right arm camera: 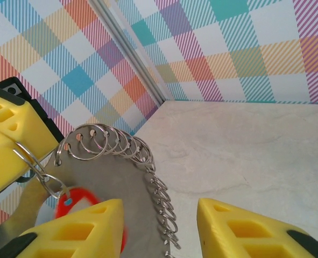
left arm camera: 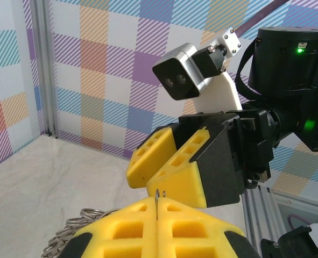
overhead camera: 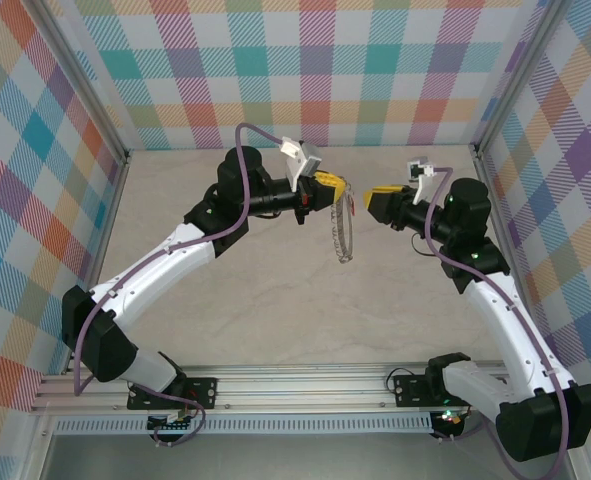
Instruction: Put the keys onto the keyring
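Note:
The keyring is a flat grey oval plate with several silver split rings along its edge. It hangs in the air from my left gripper. That gripper is shut on one thin ring at the keyring's top. In the top view the keyring dangles above the table's middle. A red key head hangs on a small ring by the plate, partly behind my right gripper's left finger. My right gripper is open, its fingers stopping short of the plate's ringed edge, and holds nothing. It faces the left gripper closely.
The beige marbled table top lies well below both grippers. Plaid walls with aluminium posts close in the back and sides. The right arm's wrist camera and black body sit just ahead of the left gripper.

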Robot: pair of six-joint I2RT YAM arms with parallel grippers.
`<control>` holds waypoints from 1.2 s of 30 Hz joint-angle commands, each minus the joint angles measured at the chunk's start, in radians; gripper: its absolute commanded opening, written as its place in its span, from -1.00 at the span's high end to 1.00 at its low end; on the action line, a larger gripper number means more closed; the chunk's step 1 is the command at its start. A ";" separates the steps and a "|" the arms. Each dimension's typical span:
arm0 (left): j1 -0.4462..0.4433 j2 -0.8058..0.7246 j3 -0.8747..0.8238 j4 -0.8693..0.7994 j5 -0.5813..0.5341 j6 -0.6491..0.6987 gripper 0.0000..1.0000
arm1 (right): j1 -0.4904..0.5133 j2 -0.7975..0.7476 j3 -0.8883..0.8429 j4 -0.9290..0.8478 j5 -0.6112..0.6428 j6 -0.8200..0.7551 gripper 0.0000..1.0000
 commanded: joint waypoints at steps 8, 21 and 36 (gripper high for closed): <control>-0.010 -0.025 -0.045 0.178 -0.016 -0.081 1.00 | -0.007 -0.018 -0.011 0.131 0.008 0.116 -0.02; 0.025 -0.002 -0.152 0.524 -0.022 -0.360 1.00 | -0.015 0.017 -0.018 0.361 -0.042 0.350 -0.07; 0.034 0.062 -0.177 0.725 -0.023 -0.541 1.00 | -0.015 0.069 -0.052 0.575 -0.174 0.496 0.07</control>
